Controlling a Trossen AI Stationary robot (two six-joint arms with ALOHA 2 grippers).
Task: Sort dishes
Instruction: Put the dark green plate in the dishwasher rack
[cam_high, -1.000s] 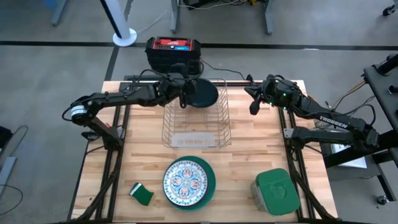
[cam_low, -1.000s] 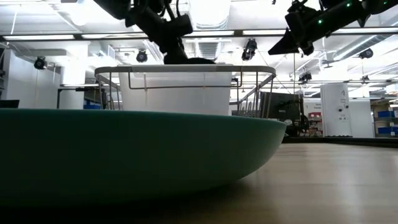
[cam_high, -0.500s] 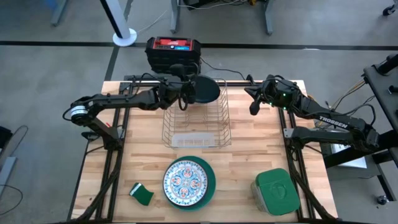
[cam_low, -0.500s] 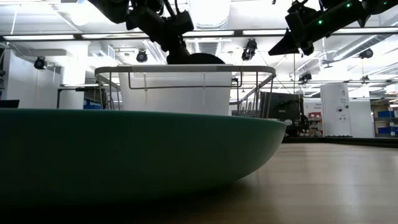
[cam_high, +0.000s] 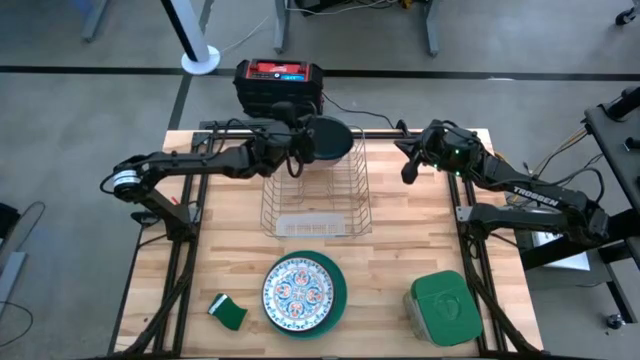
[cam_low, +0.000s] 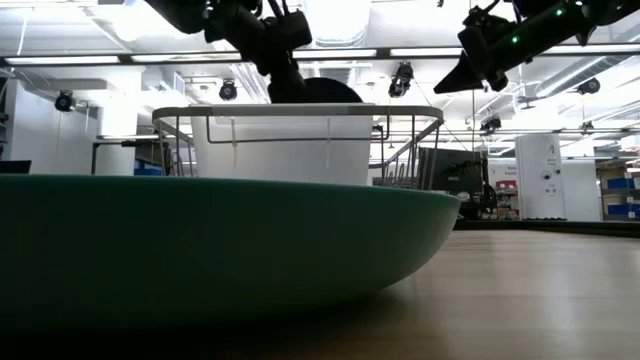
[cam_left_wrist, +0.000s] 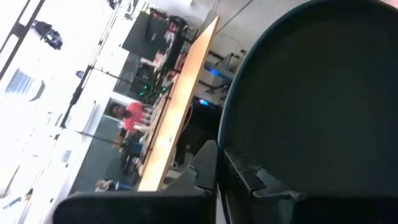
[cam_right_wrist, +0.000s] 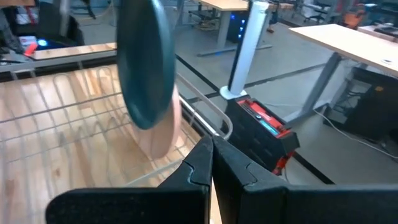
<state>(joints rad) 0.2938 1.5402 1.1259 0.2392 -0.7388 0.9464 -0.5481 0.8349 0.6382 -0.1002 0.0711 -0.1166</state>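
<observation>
A wire rack (cam_high: 315, 190) stood at upper centre of the worktop (cam_high: 400, 250), a green-lidded container (cam_high: 442, 308) at lower right, a green sponge (cam_high: 229, 312) at lower left. The left gripper (cam_high: 302, 146), reaching in from the left, had its fingers clamped on the dark teal plate (cam_high: 330, 138), held tilted over the rack's far end beside a salmon-pink plate (cam_right_wrist: 163, 134). The right gripper (cam_high: 408, 170) hovered at upper right, fingers closed on nothing. The ornamented white plate (cam_high: 300, 292) lay on the teal-green plate (cam_high: 340, 290) at bottom centre.
</observation>
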